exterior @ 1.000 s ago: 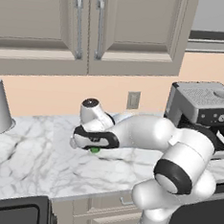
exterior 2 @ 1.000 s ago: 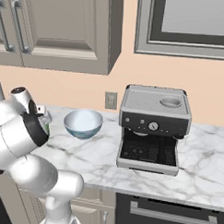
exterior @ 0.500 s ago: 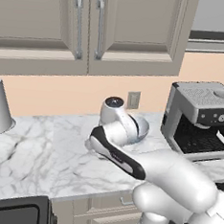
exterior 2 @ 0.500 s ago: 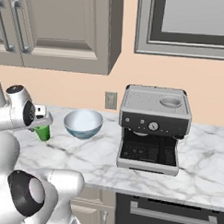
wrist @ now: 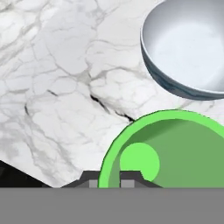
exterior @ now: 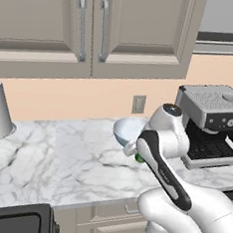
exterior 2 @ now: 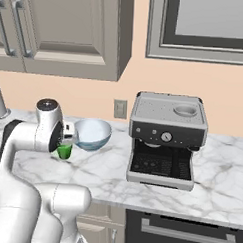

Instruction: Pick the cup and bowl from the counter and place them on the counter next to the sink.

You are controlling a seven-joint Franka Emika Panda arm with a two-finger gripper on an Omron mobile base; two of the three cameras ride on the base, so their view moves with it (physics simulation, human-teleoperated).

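The tool (wrist: 108,179) is closed on the rim of the green cup (wrist: 168,151), one fingertip inside the wall and one outside, as the hand view shows with the cup's open mouth and bright base looking straight up at the camera. A rim pinch suits a small handleless tumbler: the wall is thin enough to go between nearly shut jaws, and the cup hangs upright below the hand.

In the right base view the cup (exterior 2: 64,151) sits just under the wrist, beside the pale blue-white bowl (exterior 2: 92,134), low over the marble surface (exterior 2: 106,170); whether it has cleared the surface or touches it cannot be told from these views. In the left base view only a sliver of green (exterior: 140,158) peeks past the arm, with the bowl (exterior: 129,129) just behind it.

The bowl lies untouched near the wall outlet, between the cup and the espresso machine (exterior 2: 165,140) (close enough that a sideways swing of the cup could clip its rim).

By judgement, the cup is the first of the two items being handled; carrying it to a spot by the sink remains, then the bowl.
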